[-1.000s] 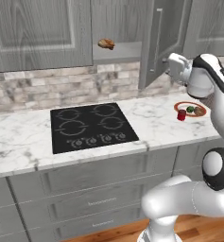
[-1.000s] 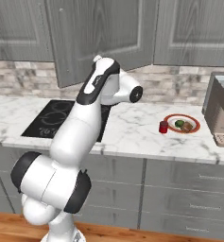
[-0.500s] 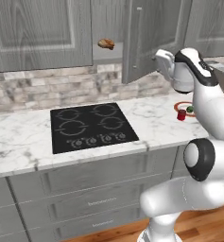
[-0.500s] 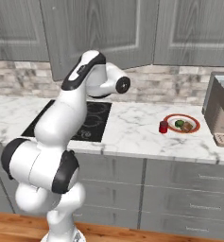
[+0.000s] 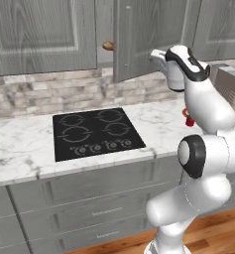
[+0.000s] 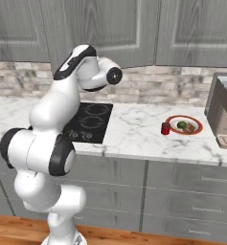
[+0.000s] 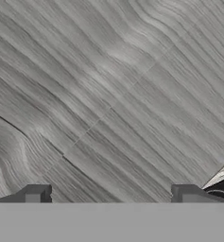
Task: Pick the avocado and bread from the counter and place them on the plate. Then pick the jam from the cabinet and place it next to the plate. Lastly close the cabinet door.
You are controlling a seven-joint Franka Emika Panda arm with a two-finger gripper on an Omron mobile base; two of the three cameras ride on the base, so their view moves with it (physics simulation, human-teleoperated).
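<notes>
The cabinet door [image 5: 139, 34] stands partly ajar over the cooktop, and its grey wood grain [image 7: 108, 94] sits close in front of the hand. My gripper [image 7: 111, 196] is open with nothing between its fingertips [image 7: 35, 194], and it is up against the door's face [image 5: 153, 53]. On the counter [image 6: 134, 129] to the right lies the orange-rimmed plate [image 6: 197, 127] with the avocado [image 6: 181, 125] and the bread [image 6: 189, 128] on it. The red jam [image 6: 165, 128] stands just left of the plate; in the left base view the jam [image 5: 189, 120] peeks out from behind my arm.
A golden-brown pastry [image 5: 108, 46] lies on the shelf in the narrow gap left of the door. The black cooktop [image 5: 94, 133] is set in the counter below. A grey boxy appliance [image 6: 224, 112] stands right of the plate.
My arm has swung left with the hand against the door, and the door has swung leftward, narrowing the cabinet opening. The gripper has stayed open.
</notes>
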